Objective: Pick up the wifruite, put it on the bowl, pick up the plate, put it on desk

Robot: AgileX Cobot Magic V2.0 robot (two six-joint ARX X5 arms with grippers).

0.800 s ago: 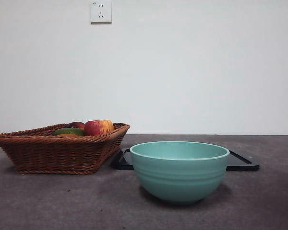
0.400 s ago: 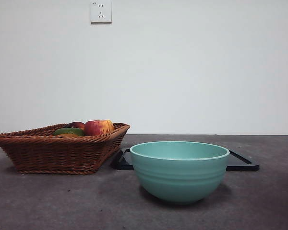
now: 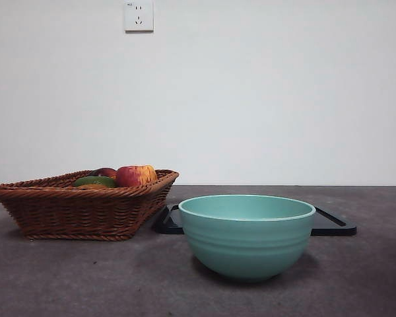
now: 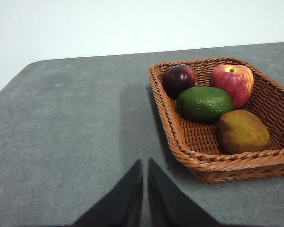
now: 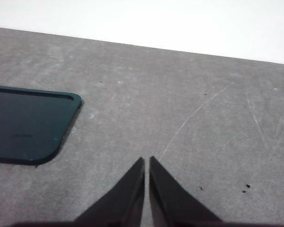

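The wifruite, a small dull brownish-orange oval, lies in a brown wicker basket in the left wrist view. My left gripper is shut and empty over the grey desk, beside the basket and apart from it. The teal-green ridged bowl stands empty-looking on the desk in the front view. My right gripper is shut and empty over bare desk, beside the corner of a flat black tray. Neither arm shows in the front view.
The basket stands left of the bowl and also holds a red-and-yellow apple, a green fruit and a dark red fruit. The black tray lies behind the bowl. A white wall with a socket stands behind.
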